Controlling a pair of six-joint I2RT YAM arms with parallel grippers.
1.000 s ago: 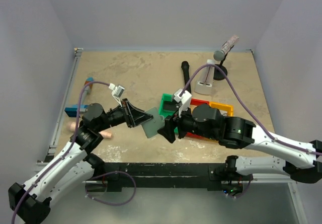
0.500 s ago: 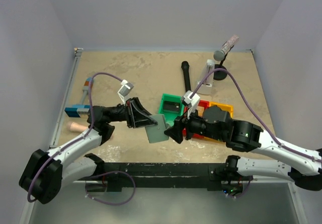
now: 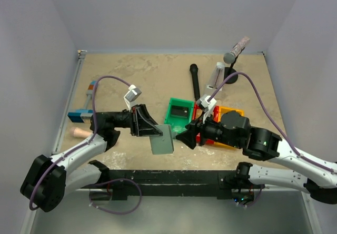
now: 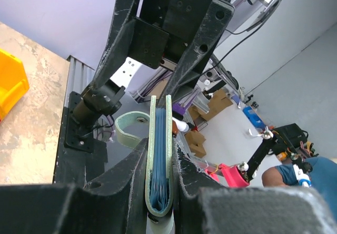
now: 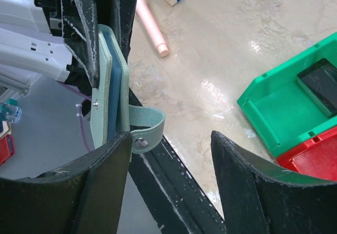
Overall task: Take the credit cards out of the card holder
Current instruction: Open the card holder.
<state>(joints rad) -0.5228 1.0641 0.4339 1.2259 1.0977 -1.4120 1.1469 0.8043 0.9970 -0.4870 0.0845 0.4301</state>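
My left gripper (image 3: 156,132) is shut on the card holder (image 3: 162,140), a grey-green folded wallet held off the table. In the left wrist view the card holder (image 4: 159,155) sits edge-on between my fingers (image 4: 126,176), with blue lining inside; no card edge is clear. My right gripper (image 3: 184,138) is open and empty just right of the holder. In the right wrist view the gripper (image 5: 169,139) has its left finger (image 5: 100,192) touching the holder's snap strap (image 5: 145,129). A dark box-like thing lies in the green bin (image 3: 171,119). The cards are out of view.
Red bin (image 3: 202,109) and yellow bin (image 3: 234,111) stand right of the green one, under my right arm. A pink cylinder (image 3: 80,132) and blue-and-orange block tool (image 3: 83,111) lie at the left. A black microphone (image 3: 194,79) and white stand (image 3: 216,81) are at the back.
My left gripper has swung the card holder down toward the near edge. My right gripper has drawn back to the right, off the holder.
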